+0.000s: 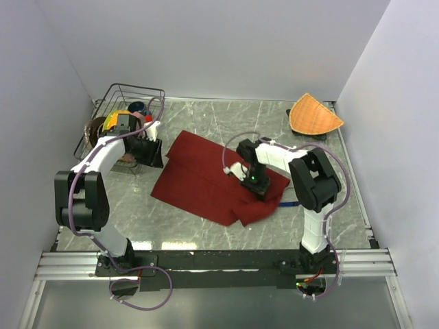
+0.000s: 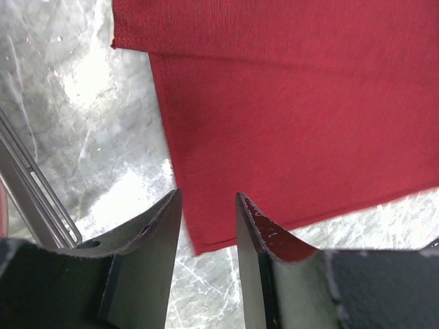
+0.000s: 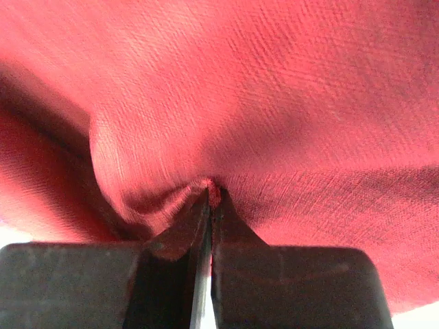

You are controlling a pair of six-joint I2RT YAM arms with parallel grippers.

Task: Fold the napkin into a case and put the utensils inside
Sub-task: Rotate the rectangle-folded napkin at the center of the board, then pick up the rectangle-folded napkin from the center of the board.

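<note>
Cloth of the napkin (image 1: 206, 184) is spread near the middle of the surface (image 1: 206, 236), with its long axis running aslant from the far left toward the near right. At the near-right end the cloth is bunched and lifted. A pinch of it is held there between the clamped fingers of the right gripper (image 1: 255, 184); in the right wrist view a ridge of red weave is drawn up into the tight jaws and little else can be made out.

The far-left end lies flat. Just beside it, toward the left edge of the surface, the left gripper (image 1: 152, 152) is stationed with its jaws partly apart and nothing between them. In the left wrist view a corner of the napkin lies directly ahead of that gap, low on the surface, and the cloth stretches away from it toward the right arm. That corner is judged the point on which the coming fold turns, and the left arm is clearly the nearer to it.

The left arm is bent with its elbow raised by the left edge and its wrist turned inward. The right arm reaches in from the near edge, bowed over the cloth with its gripper pointing down.

A slim blue strip, taken to be the knife (image 1: 289, 203), shows just beside the bunched end; no fork can be seen. A wire basket (image 1: 130, 90) stands at the far left corner and an orange woven mat (image 1: 314, 115) at the far right corner, well apart.
</note>
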